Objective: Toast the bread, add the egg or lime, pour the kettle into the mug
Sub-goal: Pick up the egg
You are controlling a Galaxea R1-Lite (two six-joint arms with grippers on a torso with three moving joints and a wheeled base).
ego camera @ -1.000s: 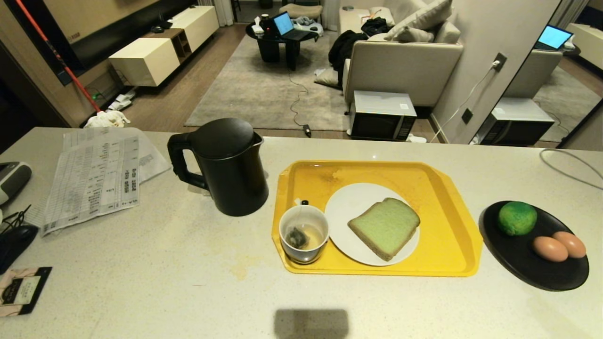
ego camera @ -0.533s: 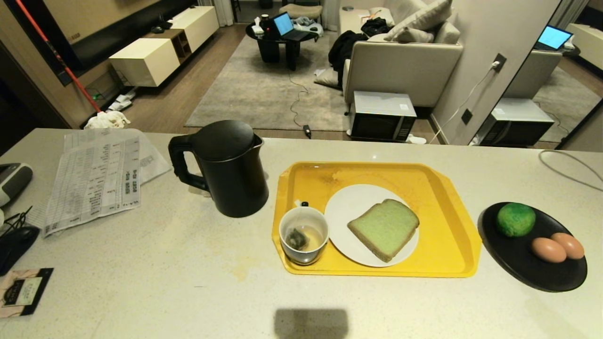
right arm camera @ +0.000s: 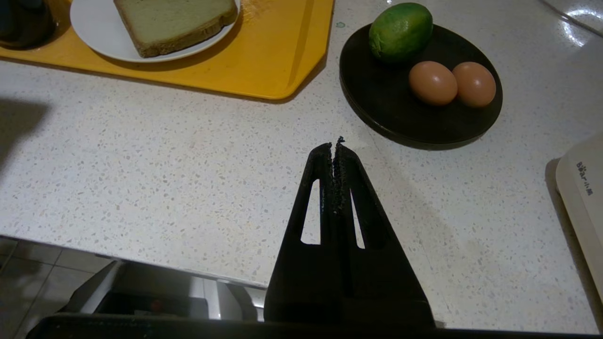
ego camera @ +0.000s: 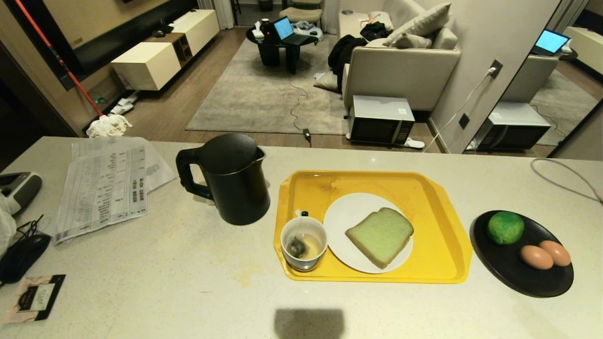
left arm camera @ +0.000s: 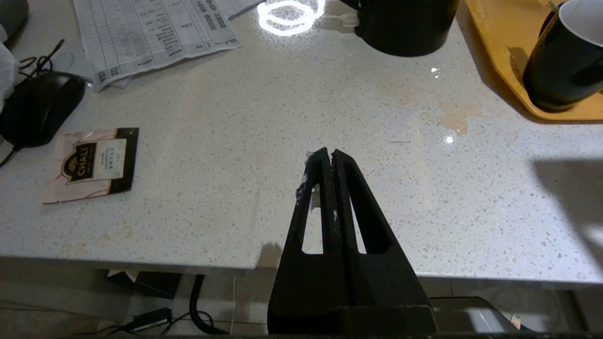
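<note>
The black kettle [ego camera: 231,181] stands on the counter left of a yellow tray [ego camera: 438,212]. On the tray, the mug [ego camera: 304,243] holds a tea bag, and the green bread [ego camera: 379,237] lies on a white plate [ego camera: 348,212]. To the right, a black plate [ego camera: 509,278] carries the lime [ego camera: 505,227] and two plain brown eggs [ego camera: 536,257]. The egg of the task is in view. My left gripper [left arm camera: 328,153] hangs shut and empty over the counter's near edge. My right gripper [right arm camera: 334,143] is shut and empty, just short of the black plate [right arm camera: 424,122].
Printed papers [ego camera: 101,186], a computer mouse [ego camera: 21,254] and a tea sachet [ego camera: 35,297] lie at the left. A pale appliance [right arm camera: 584,197] sits at the far right, a grey cable [ego camera: 565,179] behind it. The counter's far edge drops to the living room floor.
The whole head view has shifted: everything on the counter sits a little lower and more inward in the picture, so the camera moved. Nothing on the counter has moved.
</note>
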